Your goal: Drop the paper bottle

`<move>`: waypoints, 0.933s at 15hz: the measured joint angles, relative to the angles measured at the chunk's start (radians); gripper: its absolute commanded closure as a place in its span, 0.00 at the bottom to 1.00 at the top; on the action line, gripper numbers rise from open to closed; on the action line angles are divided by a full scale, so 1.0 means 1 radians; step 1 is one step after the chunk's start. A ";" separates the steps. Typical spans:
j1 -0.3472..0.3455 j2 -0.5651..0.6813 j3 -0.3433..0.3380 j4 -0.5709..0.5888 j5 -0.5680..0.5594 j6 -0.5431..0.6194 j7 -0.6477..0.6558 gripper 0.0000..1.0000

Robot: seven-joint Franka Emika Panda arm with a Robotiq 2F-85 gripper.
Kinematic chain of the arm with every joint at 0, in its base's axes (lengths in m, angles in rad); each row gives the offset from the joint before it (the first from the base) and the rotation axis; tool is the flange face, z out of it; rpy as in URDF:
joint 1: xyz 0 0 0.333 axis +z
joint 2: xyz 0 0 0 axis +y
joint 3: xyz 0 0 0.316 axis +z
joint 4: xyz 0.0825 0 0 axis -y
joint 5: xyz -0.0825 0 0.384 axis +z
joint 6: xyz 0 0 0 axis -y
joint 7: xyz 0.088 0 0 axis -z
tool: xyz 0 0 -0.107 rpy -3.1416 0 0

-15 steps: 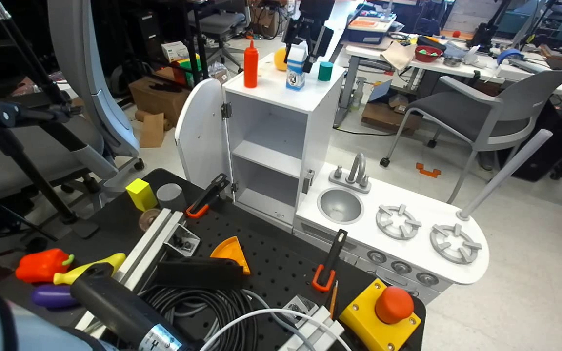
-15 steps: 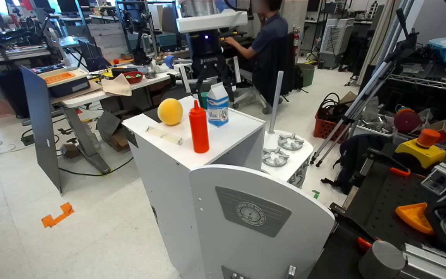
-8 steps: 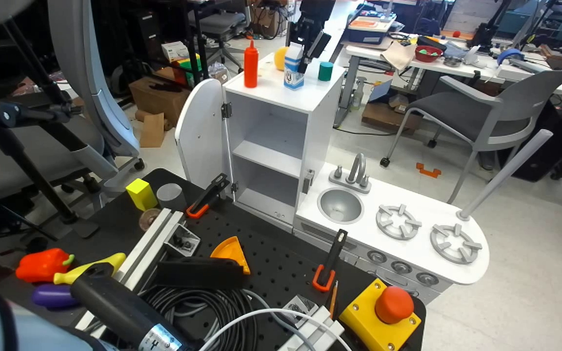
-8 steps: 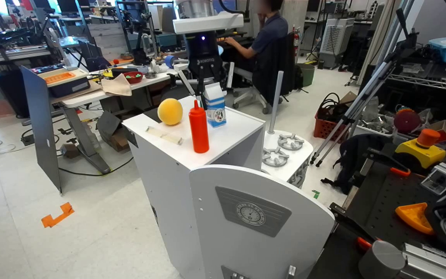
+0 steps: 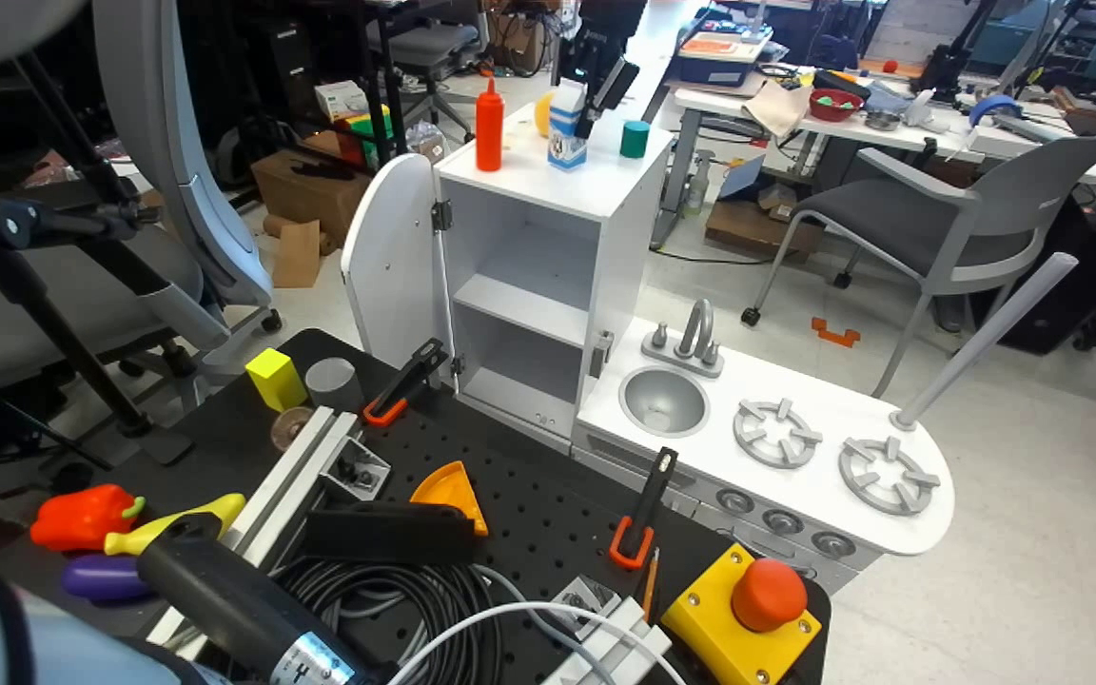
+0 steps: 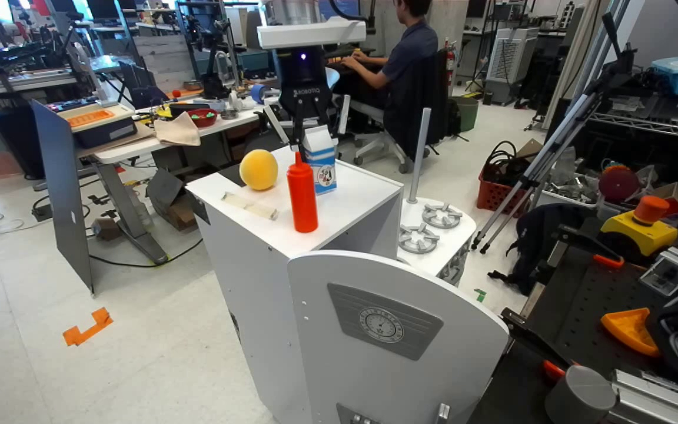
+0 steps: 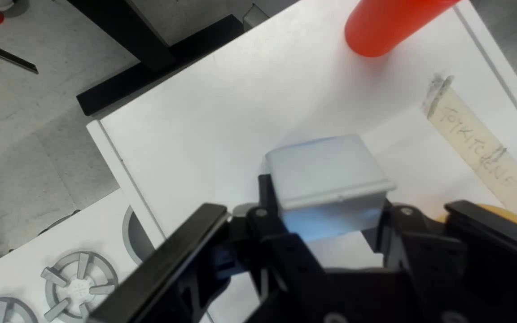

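The paper bottle is a white and blue milk carton [image 5: 566, 126] with a peaked top, seen in both exterior views above the white cabinet's top [image 6: 351, 200]. It leans slightly. In the wrist view the carton [image 7: 330, 175] sits between the black fingers of my gripper [image 7: 325, 208], which press on its two sides. Whether its base touches the surface, I cannot tell. From an exterior view, the red bottle [image 6: 302, 197] covers part of the carton's lower edge.
A yellow ball [image 6: 258, 170] and a teal-green container [image 5: 635, 139] share the cabinet top with the upright red bottle. The cabinet's door [image 5: 396, 257] hangs wide, showing its shelves. A toy sink [image 5: 664, 400] and burners [image 5: 777, 433] lie lower down beside it.
The fingers have closed in on the carton. Arm and carton have since moved a little leftward in both exterior views, and the carton has tipped slightly.
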 measured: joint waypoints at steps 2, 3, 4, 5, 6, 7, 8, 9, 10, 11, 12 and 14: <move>0.000 0.003 0.005 0.008 0.000 0.000 -0.011 0.80; 0.000 0.006 0.007 0.014 0.000 0.000 -0.018 0.80; 0.000 0.008 0.009 0.019 0.000 0.000 -0.025 0.80; 0.000 0.010 0.010 0.024 0.000 0.000 -0.032 0.80; 0.000 0.012 0.010 0.028 0.000 0.000 -0.038 0.80; 0.000 0.013 0.010 0.030 0.000 0.000 -0.044 0.80; 0.000 0.013 0.010 0.030 0.000 0.000 -0.050 0.80; 0.000 0.013 0.010 0.030 0.000 0.000 -0.056 0.80; 0.000 0.013 0.010 0.030 0.000 0.000 -0.063 0.80; 0.000 0.013 0.010 0.031 0.000 0.000 -0.071 0.80; 0.000 0.013 0.010 0.031 -0.001 0.000 -0.080 0.80; 0.001 0.013 0.010 0.031 -0.002 0.000 -0.101 0.80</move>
